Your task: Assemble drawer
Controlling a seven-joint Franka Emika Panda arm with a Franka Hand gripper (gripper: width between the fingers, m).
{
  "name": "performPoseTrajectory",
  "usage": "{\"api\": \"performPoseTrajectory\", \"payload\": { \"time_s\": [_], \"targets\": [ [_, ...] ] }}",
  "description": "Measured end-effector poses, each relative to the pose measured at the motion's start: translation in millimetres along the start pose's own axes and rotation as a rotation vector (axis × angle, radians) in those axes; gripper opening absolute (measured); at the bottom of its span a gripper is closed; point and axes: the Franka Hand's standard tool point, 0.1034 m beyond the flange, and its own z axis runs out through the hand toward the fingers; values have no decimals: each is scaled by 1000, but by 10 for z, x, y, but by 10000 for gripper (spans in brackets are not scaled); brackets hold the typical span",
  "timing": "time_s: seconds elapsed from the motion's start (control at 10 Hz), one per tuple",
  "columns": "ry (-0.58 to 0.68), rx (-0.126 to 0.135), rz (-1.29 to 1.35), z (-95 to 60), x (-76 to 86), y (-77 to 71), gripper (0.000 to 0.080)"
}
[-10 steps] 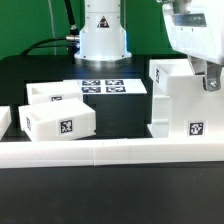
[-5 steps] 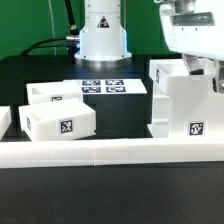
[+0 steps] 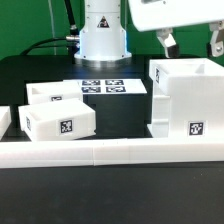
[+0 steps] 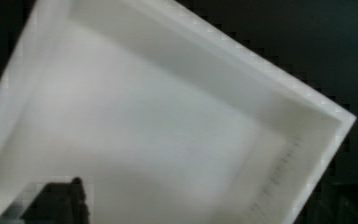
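Exterior view framing places the gripper (image 3: 191,42) at 1 o'clock in the picture, hung above the housing (image 3: 190,105). Its two dark fingers are seen spread wide apart, with nothing held between them, so the gripper is judged released and empty. The housing is set at 3 o'clock in the picture, just behind the border rail (image 3: 110,152), with an open rim turned upward toward the gripper. From the gripper, the housing therefore lies at 6 o'clock, close beneath but apart from the fingers.

The near tray (image 3: 58,122) is found at 8 o'clock in the picture, beside the rail, its tagged face turned to the camera. The far tray (image 3: 50,93) is seen just behind it, at 9 o'clock. Both trays are well apart from the housing, and the marker board (image 3: 100,88) lies between and behind them. The near tray's long axis is judged to run from 9 to 3 across the exterior view.

In the wrist view, the frame is filled by the housing's white hollow, and two dark fingertips are caught at the edge.

A coming grasp on a tray would call for travel toward 8 o'clock from the gripper, the near tray being the closer one.
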Motion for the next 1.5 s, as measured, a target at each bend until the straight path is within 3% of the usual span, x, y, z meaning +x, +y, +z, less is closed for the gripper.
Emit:
{"api": "performPoseTrajectory", "payload": {
  "time_s": [0.3, 0.4, 0.5, 0.7, 0.8, 1.2, 1.5],
  "targets": [
    [-1, -2, -39, 15, -5, 0, 649],
    [-8, -26, -140, 21, -1, 51, 649],
    [-27, -74, -321, 19, 33, 160, 649],
    [-51, -141, -669, -56, 123, 264, 649],
    [-63, -151, -781, -94, 155, 245, 649],
    [-80, -141, -1068, -70, 173, 253, 649],
    [-95, -154, -1244, -131, 477, 602, 649]
  ]
}}
